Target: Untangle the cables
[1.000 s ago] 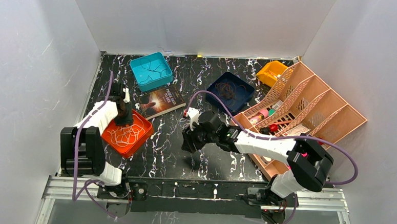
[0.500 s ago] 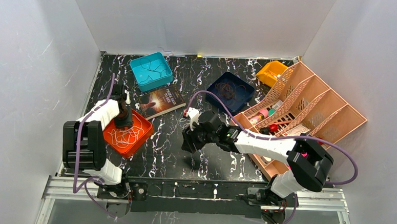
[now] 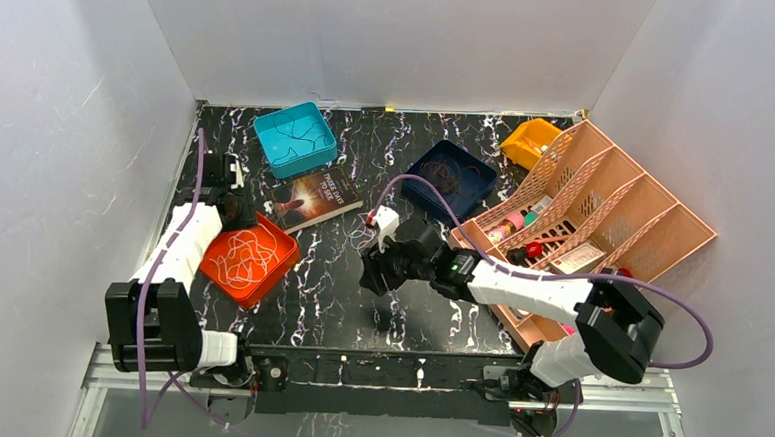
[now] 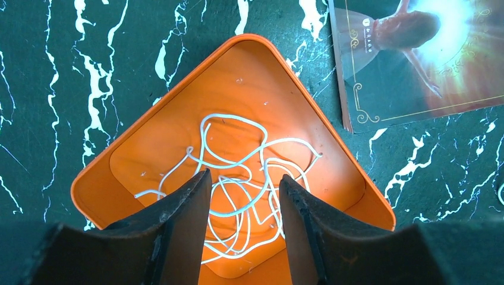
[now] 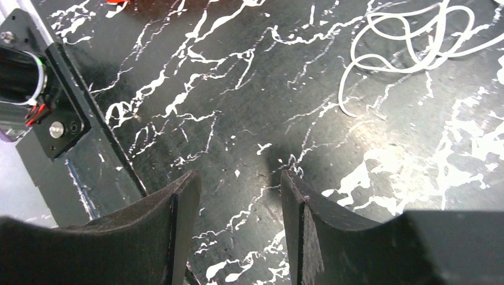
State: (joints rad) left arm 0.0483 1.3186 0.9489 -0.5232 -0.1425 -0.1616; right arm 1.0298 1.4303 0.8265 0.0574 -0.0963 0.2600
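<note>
Whitish cables point(image 3: 244, 256) lie in a loose tangle in the orange tray point(image 3: 280, 241); they also show in the left wrist view point(image 4: 238, 127). My left gripper point(image 3: 232, 210) hovers over the tray's far corner, open and empty point(image 4: 245, 175), its fingers apart above the tangle. My right gripper point(image 3: 372, 278) is open and empty point(image 5: 239, 175) above bare table at the middle. A second whitish cable tangle point(image 5: 410, 41) lies on the table beyond it. Dark brown cables point(image 3: 446, 177) lie in a navy tray, and dark cables point(image 3: 293, 135) in a teal tray.
A book point(image 3: 317, 197) lies between the orange and teal trays, its corner in the left wrist view point(image 4: 428, 65). A peach slotted organiser point(image 3: 604, 220) with small items stands at the right, a yellow bin point(image 3: 528, 139) behind it. The black base rail point(image 5: 65, 124) runs along the near edge.
My left arm has swung out to the left and its gripper has moved back from the tray's middle to its far corner. My right gripper has shifted slightly to the right.
</note>
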